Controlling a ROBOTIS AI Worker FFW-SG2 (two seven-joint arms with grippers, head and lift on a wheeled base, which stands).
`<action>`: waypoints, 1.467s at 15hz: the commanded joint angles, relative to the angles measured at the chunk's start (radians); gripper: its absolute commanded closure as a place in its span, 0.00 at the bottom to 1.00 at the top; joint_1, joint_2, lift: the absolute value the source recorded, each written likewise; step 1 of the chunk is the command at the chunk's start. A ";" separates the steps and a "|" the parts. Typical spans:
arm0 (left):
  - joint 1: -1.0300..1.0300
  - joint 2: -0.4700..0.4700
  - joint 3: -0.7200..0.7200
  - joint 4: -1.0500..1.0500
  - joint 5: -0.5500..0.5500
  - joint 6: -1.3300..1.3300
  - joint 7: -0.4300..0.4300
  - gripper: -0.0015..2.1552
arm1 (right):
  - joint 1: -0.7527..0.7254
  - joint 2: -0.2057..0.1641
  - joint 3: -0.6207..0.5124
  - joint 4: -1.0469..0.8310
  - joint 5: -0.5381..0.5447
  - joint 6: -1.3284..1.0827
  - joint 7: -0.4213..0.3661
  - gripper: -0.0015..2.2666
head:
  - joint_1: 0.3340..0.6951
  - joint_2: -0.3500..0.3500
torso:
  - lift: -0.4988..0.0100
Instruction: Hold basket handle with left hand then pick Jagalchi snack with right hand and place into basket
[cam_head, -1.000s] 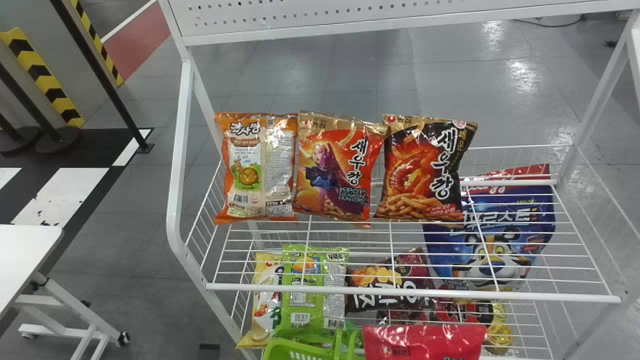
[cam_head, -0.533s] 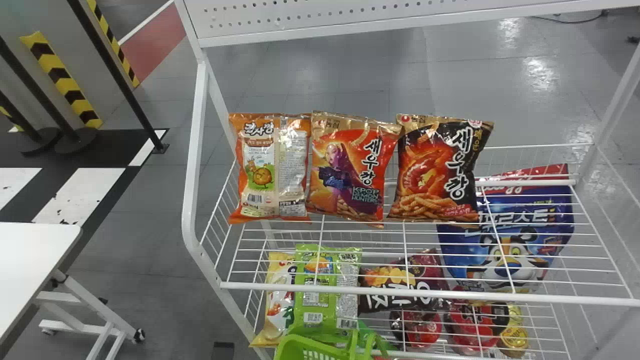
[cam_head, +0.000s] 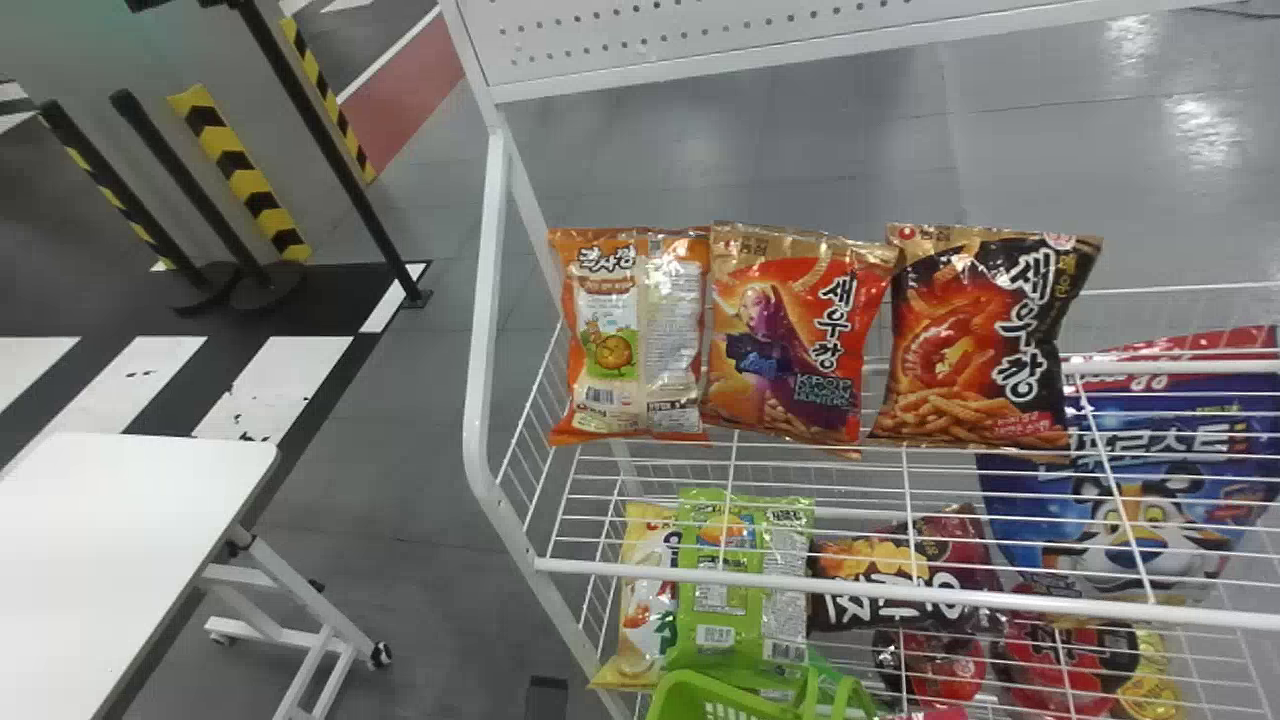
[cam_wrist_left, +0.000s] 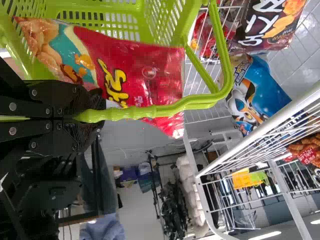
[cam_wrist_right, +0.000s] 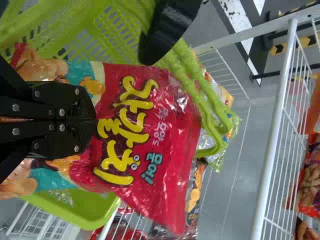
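The snack (cam_wrist_right: 175, 131) sits pinched in the right end effector (cam_wrist_right: 95, 120), nearly closed, its long axis roughly along the fingers, towards three o'clock of the basket (cam_head: 690, 690). The left end effector (cam_wrist_left: 101, 114) clasps the handle (cam_wrist_left: 165, 111) tightly.

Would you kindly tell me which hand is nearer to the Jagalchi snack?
Right: the right hand grips the Jagalchi snack itself, while the left hand holds the basket handle close by.
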 joint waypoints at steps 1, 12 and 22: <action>0.003 0.000 0.000 0.001 0.000 0.000 -0.001 0.80 | -0.039 0.034 0.020 0.029 0.000 0.003 0.000 0.97 | 1.00 1.00 | 0.96; 0.007 0.000 -0.003 -0.002 0.000 -0.003 -0.002 0.80 | -0.147 0.121 0.062 0.162 -0.031 0.230 0.050 0.96 | 1.00 1.00 | 0.96; 0.003 0.002 -0.003 -0.002 0.000 -0.003 0.006 0.80 | -0.012 0.057 -0.151 0.049 -0.034 0.046 0.020 0.01 | 1.00 0.95 | 0.96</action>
